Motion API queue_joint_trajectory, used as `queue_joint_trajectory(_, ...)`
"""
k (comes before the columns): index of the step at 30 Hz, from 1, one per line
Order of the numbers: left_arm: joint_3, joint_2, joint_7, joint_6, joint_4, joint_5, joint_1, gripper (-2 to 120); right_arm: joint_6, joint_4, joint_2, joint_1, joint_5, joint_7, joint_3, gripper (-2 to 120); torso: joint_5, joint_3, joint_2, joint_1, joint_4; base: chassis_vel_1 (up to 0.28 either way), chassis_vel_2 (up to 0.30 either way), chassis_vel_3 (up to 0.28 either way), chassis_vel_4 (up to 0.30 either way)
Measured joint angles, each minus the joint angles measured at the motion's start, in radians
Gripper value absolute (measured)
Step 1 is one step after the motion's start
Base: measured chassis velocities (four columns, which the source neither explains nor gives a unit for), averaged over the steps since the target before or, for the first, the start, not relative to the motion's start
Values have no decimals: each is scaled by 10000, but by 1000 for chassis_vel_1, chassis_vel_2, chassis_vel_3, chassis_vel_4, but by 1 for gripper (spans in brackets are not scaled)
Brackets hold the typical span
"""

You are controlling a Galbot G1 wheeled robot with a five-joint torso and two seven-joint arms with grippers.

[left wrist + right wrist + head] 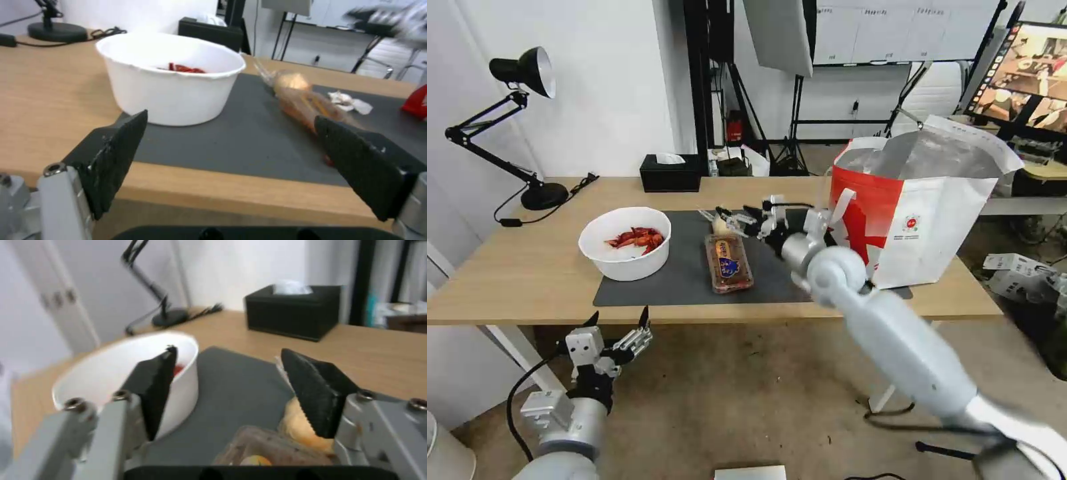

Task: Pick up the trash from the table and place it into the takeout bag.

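Right hand [730, 220] open above knotted bag [721, 227] on worktop [527, 267]; left hand [620, 327] open in front of front edge.

White walls [607, 80] and a brown floor [727, 400]; light stands [800, 113] and a monitor [1027, 73] crowd the room's far side.

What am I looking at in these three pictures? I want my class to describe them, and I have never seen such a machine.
A two-armed robot clears a light-wood table. One picture comes from its head, the other two from cameras on its wrists.

On the dark grey mat lie a white round bowl of red crayfish shells, a clear plastic food tray, a small knotted beige-filled bag and a crumpled white tissue. The red-and-white takeout bag stands open.

The right claw hovers open over the tray's far end, holding nothing. The left claw waits open in front of the table edge.
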Motion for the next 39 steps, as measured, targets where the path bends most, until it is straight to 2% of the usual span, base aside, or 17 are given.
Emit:
queue_joint_trajectory(1,0,51,-9,52,-3,-123,-45,100,97,-360,33,222,-183,-411,-198,57,0,0,-1,-1,-1,0,0,0,0)
queue_joint_trajectory(2,11,296,-64,269,-10,-684,-242,100,308,-1344,155,836,-683,-1486,-695,50,1,1,-1,0,1,0,0,0,0)
queue_joint_trajectory(3,30,429,-148,386,-10,-1027,-348,100,394,-1832,249,1157,-957,-2039,-933,44,-2,1,0,0,-1,0,0,0,0)
queue_joint_trajectory(4,30,429,-148,386,-10,-1027,-348,100,394,-1832,249,1157,-957,-2039,-933,44,-2,1,0,0,-1,0,0,0,0)
queue_joint_trajectory(6,52,787,-404,801,-6,-2285,-622,100,473,-2924,552,1840,-1270,-3254,-1510,35,0,2,-1,1,-1,0,0,0,0)
queue_joint_trajectory(7,63,945,-500,954,11,-2851,-764,100,484,-3276,685,2080,-1345,-3555,-1715,30,-1,2,-1,1,1,0,0,0,0)
queue_joint_trajectory(8,63,945,-500,954,11,-2851,-764,100,484,-3276,685,2080,-1345,-3555,-1715,30,-1,2,-1,1,1,0,0,0,0)
queue_joint_trajectory(11,96,1404,-883,1452,114,-4691,-1221,100,512,-4342,1167,2630,-1868,-4605,-2079,17,-4,0,-1,0,0,0,0,0,0)
queue_joint_trajectory(12,96,1404,-883,1452,114,-4691,-1221,100,512,-4342,1167,2630,-1868,-4605,-2079,17,-4,0,-1,0,0,0,0,0,0)
queue_joint_trajectory(15,210,1705,-1315,1916,276,-6470,-1788,100,544,-5295,1615,2900,-2647,-5389,-2236,3,-2,0,-1,1,1,0,0,0,0)
queue_joint_trajectory(16,210,1705,-1315,1916,276,-6470,-1788,100,544,-5295,1615,2900,-2647,-5389,-2236,3,-2,0,-1,1,1,0,0,0,0)
queue_joint_trajectory(19,316,1915,-1571,2146,504,-7590,-2287,100,593,-5758,1836,2919,-3141,-5479,-2144,0,0,1,-1,1,-2,0,0,0,0)
queue_joint_trajectory(23,321,2031,-1802,2267,744,-8419,-2668,100,598,-5797,1894,2829,-3249,-5441,-1997,0,-1,0,-1,-1,0,0,0,0,0)
queue_joint_trajectory(27,500,2133,-1967,2347,1173,-8842,-3221,100,589,-5721,1851,2712,-3276,-5381,-1949,0,-1,0,0,-1,0,0,0,0,0)
queue_joint_trajectory(39,1418,2106,-2204,2447,2293,-8976,-4575,100,507,-5391,1607,2367,-3041,-5110,-1705,0,0,0,-1,-1,-1,0,0,0,0)
